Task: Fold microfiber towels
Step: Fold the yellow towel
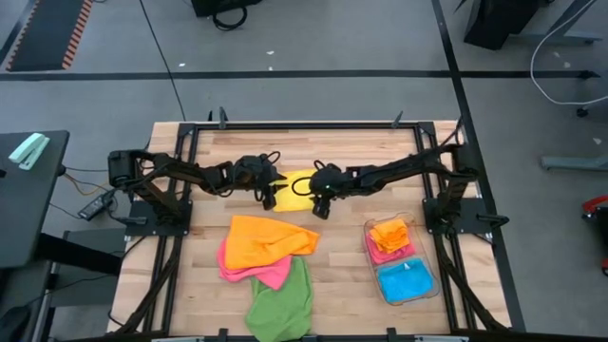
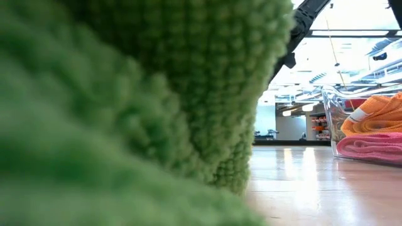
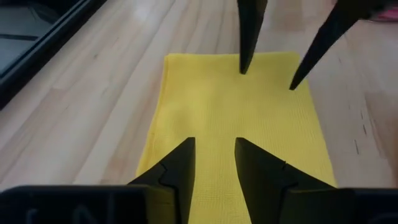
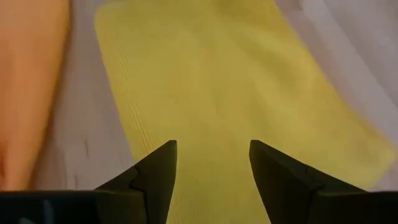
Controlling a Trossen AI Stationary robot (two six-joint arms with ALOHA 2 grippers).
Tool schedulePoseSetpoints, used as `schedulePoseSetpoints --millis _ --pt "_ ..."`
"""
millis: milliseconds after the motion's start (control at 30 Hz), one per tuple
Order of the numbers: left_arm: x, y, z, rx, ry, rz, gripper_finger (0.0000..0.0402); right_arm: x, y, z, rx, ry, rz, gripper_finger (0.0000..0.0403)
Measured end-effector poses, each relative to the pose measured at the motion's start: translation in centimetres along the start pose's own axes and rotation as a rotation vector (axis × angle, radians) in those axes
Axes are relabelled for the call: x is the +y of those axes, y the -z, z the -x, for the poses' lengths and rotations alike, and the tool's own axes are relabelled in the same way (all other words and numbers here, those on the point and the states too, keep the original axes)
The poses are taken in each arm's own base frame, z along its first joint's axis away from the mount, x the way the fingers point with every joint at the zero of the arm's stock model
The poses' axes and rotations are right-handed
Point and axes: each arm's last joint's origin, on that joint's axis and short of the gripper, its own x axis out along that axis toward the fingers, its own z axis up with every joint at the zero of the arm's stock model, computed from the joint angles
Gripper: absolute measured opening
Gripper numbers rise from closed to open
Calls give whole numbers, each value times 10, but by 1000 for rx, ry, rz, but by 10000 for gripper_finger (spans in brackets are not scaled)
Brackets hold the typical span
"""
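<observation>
Yellow microfiber towel [image 3: 236,118], fine-woven, lies flat as a rectangle on the wooden table [image 3: 93,106]. Left gripper [image 3: 214,155] and right gripper [image 4: 211,158] hover above it, fingers apart, empty.

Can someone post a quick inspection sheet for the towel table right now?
Surface: wooden table, dry, no spills seen.
Job's things: yellow towel flat between the arms; orange towel over pink towel, green towel at the front edge.
Clutter: clear bin on the right, holding folded orange, pink and blue towels.
Grippers: left gripper and right gripper both over the yellow towel, fingers open, gripping nothing.
Cables: black cable on the floor behind the table; white cable far right.
Surroundings: grey floor, a dark side stand on the left; no people seen.
</observation>
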Motion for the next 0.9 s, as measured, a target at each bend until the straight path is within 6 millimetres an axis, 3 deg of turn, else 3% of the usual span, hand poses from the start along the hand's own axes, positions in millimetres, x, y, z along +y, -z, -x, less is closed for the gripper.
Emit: schedulePoseSetpoints --millis 200,400,567,767,900 --pt "8 3 0 24 -37 5 125 0 10 -12 103 13 10 211" --pt "7 3 0 26 -34 5 120 -19 14 -12 184 19 12 211" --pt "8 2 0 23 -36 7 115 -54 11 -13 191 -56 203 211" --pt "8 3 0 24 -35 13 120 -86 10 -13 158 -113 614 211" --pt "7 4 0 37 -32 13 120 -92 4 -6 161 -60 596 211"
